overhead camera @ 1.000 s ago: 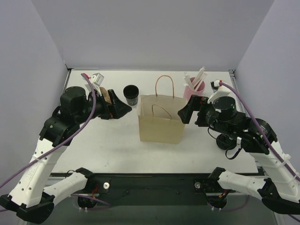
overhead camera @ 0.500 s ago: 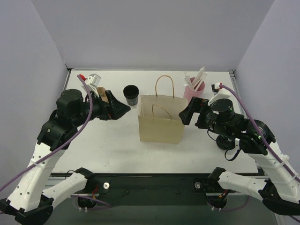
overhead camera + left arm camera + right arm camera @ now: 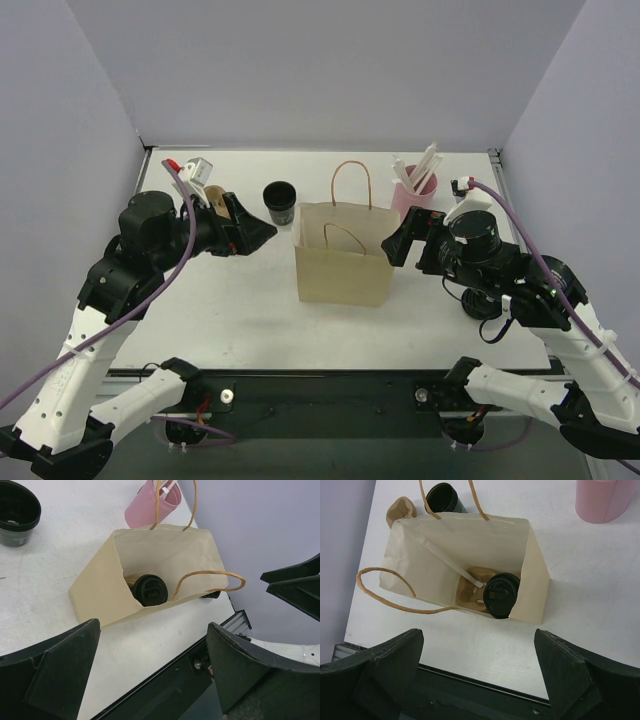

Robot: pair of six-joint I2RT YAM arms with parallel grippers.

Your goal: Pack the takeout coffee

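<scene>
i see my left gripper (image 3: pixel 262 232) and right gripper (image 3: pixel 394 244) spread wide, empty, flanking the tan paper bag (image 3: pixel 345 268) holding a black-lidded coffee cup (image 3: pixel 501 594).

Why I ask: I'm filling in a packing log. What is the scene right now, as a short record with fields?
bag: upright, mouth open, mid-table
inside bag: lidded cup; white stick leaning beside it
outside bag: black cup behind it to the left; pink cup behind it to the right
left gripper: open, empty, left of bag
right gripper: open, empty, right of bag
status: coffee in bag
</scene>
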